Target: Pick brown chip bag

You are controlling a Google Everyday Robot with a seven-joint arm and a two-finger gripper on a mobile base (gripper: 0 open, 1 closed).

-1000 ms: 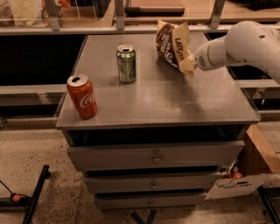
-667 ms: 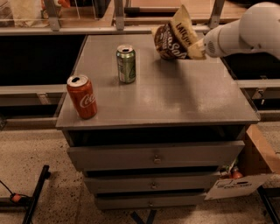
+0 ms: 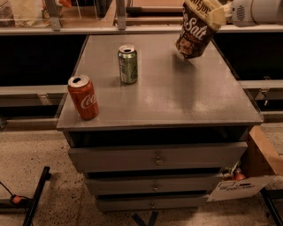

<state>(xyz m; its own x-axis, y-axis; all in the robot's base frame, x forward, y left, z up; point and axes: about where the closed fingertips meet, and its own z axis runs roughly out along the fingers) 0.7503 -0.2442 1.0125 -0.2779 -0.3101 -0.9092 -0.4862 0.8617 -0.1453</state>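
Observation:
The brown chip bag (image 3: 196, 28) hangs in the air above the back right part of the grey cabinet top (image 3: 177, 97), tilted, its dark front with white lettering facing me. My gripper (image 3: 223, 12) is at the top right edge of the view, shut on the bag's upper tan end. The white arm (image 3: 258, 11) reaches in from the right. The bag is clear of the surface.
A green soda can (image 3: 128, 64) stands at the middle back of the top. A red Coca-Cola can (image 3: 82, 97) stands near the front left corner. Drawers are below the top. A cardboard box (image 3: 261, 163) sits on the floor at the right.
The gripper has lifted the chip bag up off the cabinet top and higher toward the top right. The cans have not moved.

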